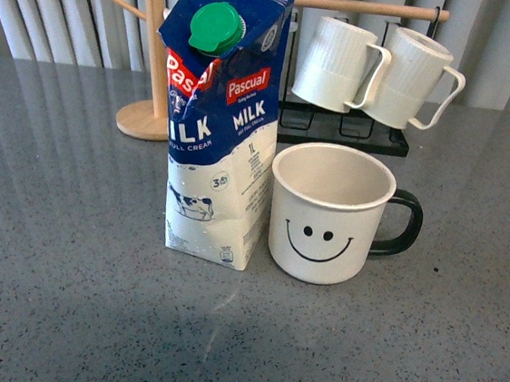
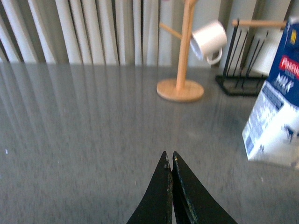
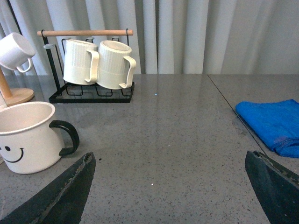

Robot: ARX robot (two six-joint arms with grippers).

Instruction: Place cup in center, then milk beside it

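The cup [image 1: 330, 213], a wide white mug with a black smiley face and black handle, stands upright on the grey table in the front view. The milk [image 1: 218, 123], a tall blue-and-white carton with a green cap, stands right beside it on its left, nearly touching. Neither arm shows in the front view. My left gripper [image 2: 169, 157] is shut and empty over bare table, with the milk [image 2: 275, 116] off to one side. My right gripper [image 3: 169, 161] is wide open and empty, with the cup [image 3: 29, 135] near one finger.
A wooden mug tree [image 1: 149, 52] stands behind the milk, with a small plain white cup [image 2: 209, 39] hanging on it. A black wire rack [image 1: 344, 127] holds two ribbed white mugs [image 1: 341, 63]. A blue cloth [image 3: 273, 123] lies beyond a seam in the table.
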